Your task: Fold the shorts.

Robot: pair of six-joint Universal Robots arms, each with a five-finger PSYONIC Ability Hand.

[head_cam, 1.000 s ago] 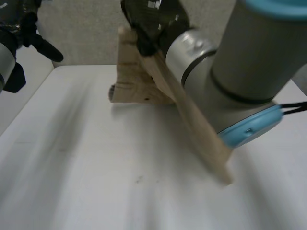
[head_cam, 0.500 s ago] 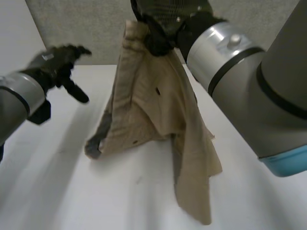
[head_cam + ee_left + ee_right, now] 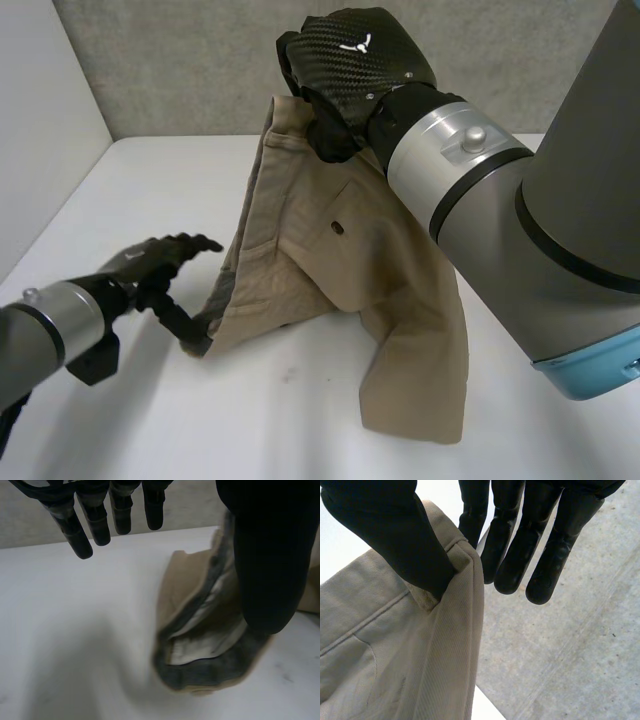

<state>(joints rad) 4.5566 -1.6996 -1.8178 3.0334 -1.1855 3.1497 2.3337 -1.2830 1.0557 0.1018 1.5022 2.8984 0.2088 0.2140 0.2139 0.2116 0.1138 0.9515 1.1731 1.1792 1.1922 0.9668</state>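
head view: i see my right hand (image 3: 350, 70) raised above the white table (image 3: 250, 430), thumb and fingers pinched on a top corner of the tan shorts (image 3: 320, 250). they hang from it, lower edges clear of the table. my left hand (image 3: 150, 262) sits low beside them, fingers straight and spread, holding nothing, its thumb (image 3: 265, 570) touching the shorts' open lower edge.

One pair of shorts (image 3: 320, 265), one left robot hand (image 3: 152, 262), one right robot hand (image 3: 355, 65), one white table (image 3: 150, 185)
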